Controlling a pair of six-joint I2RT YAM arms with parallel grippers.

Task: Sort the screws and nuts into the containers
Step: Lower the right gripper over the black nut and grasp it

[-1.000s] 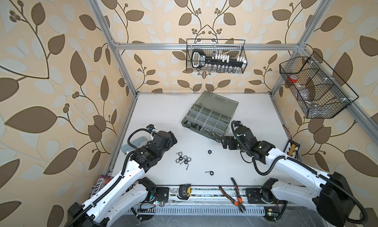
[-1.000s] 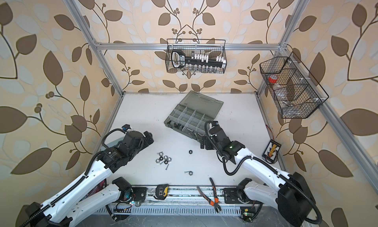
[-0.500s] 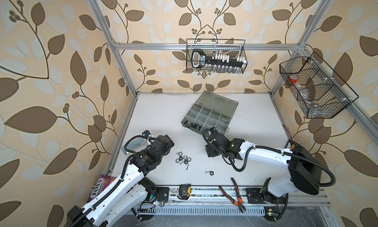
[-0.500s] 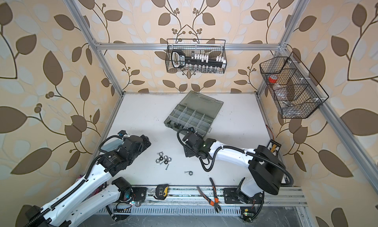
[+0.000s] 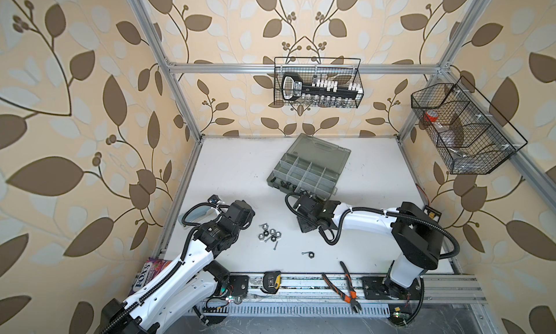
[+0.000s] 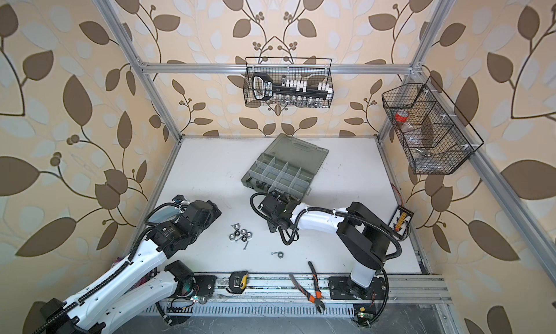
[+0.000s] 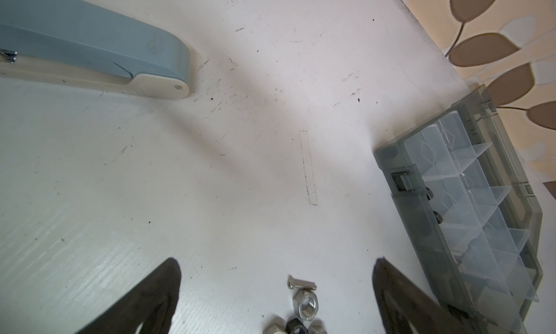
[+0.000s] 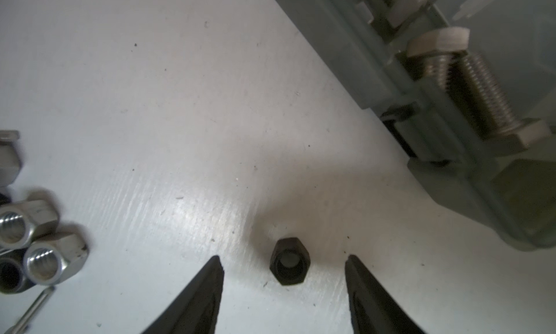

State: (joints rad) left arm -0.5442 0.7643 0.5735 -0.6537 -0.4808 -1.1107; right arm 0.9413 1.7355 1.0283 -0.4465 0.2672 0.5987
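My right gripper (image 8: 282,257) stands unclenched and empty, the black nut (image 8: 289,264) lying flat squarely between my jaws, so I'd drop low and pinch its opposite flats evenly, keeping centred.

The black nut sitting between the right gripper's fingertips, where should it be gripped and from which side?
Pinch the black nut across two opposite flat faces, coming straight down from above. It lies flat on the table, hole up, apart from the silver nuts, and the right gripper stands open with a finger on either side.
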